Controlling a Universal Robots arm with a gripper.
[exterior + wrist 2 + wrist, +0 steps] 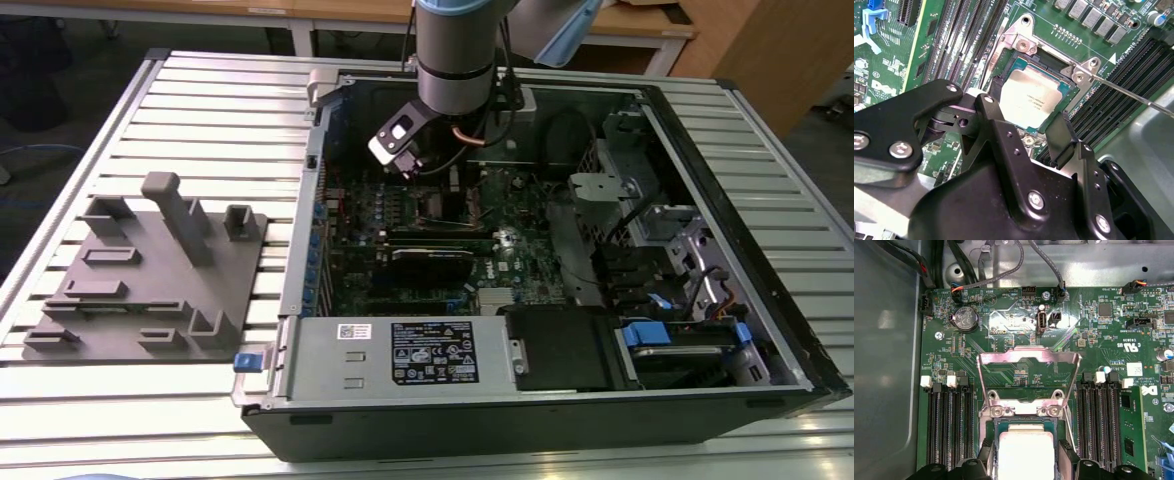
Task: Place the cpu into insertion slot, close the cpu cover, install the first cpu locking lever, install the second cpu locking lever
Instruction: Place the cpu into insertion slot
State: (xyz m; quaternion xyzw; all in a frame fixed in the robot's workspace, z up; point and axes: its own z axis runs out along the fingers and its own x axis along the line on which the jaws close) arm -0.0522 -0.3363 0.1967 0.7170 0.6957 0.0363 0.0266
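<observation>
The cpu (1035,97) (1025,452), a silver-topped square chip, lies flat in the insertion slot (1040,61) on the green motherboard. My gripper (1029,107) (1026,456) stands straight over it, and its black fingers (1061,131) stand part open at two opposite sides of the chip. The cpu cover (1026,356), a silver frame plate with a window, is swung back on its hinge and lies away from the slot. A thin wire locking lever (1134,96) sticks out unlatched beside the slot. In the exterior view the arm (454,80) reaches down into the open computer case (747,330).
Long black memory slots (949,425) (1101,422) flank the socket on both sides. Cables (1004,270) run along the board's edge near the case wall. A grey fixture block (147,270) stands on the slatted table at the exterior view's left. A power supply box (400,355) fills the case's near end.
</observation>
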